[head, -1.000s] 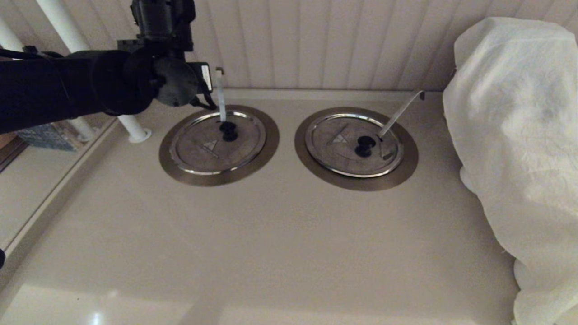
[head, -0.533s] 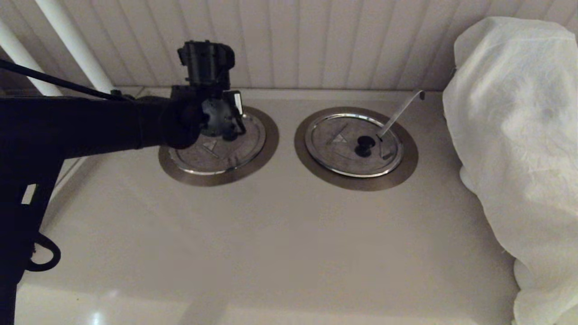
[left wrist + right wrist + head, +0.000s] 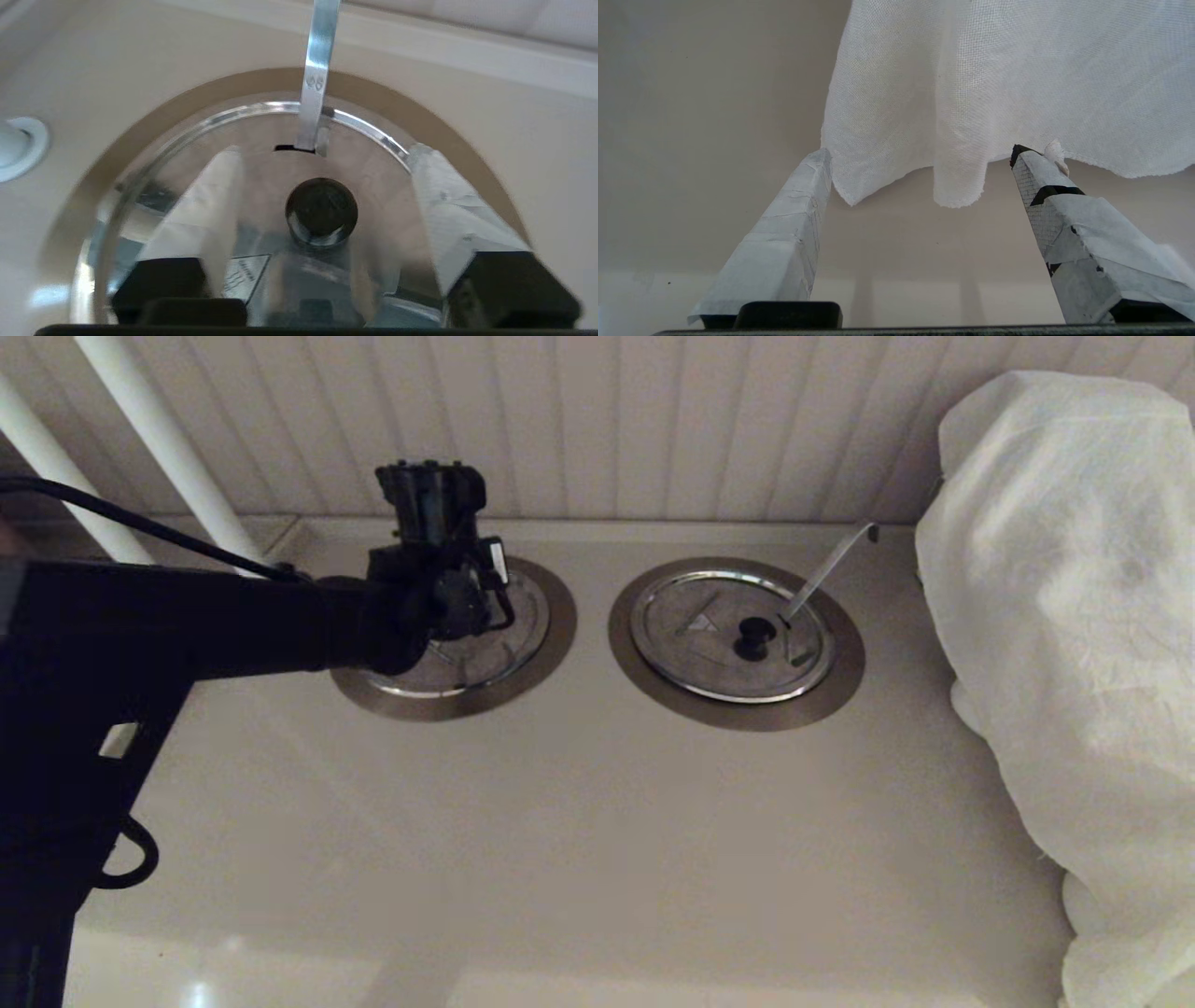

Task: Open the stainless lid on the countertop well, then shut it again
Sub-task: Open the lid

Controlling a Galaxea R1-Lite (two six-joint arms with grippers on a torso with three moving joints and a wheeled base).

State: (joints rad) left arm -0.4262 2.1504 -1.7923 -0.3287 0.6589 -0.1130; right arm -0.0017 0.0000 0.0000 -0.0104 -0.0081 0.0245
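Note:
The stainless lid (image 3: 485,658) lies flat and closed on the countertop well, whose brushed collar ring (image 3: 551,625) shows around it. My left gripper (image 3: 457,607) hovers over the lid and hides its knob and handle in the head view. In the left wrist view the left gripper (image 3: 324,151) is open, its taped fingers (image 3: 210,196) standing on either side of the black knob (image 3: 321,212) without touching it. The straight flat handle (image 3: 320,79) rises just behind the knob. My right gripper (image 3: 920,151) is open and empty beside the white cloth.
The twin lid (image 3: 731,633) with its slanted hook-tipped handle (image 3: 831,565) sits to the right. A large white cloth (image 3: 1074,616) covers the right side. White poles (image 3: 168,448) stand at the back left, one base (image 3: 18,147) near the well. A panelled wall runs behind.
My left arm swung in from the back left to above the lid, then came lower and slightly nearer. The knob and upright handle are now hidden in the head view.

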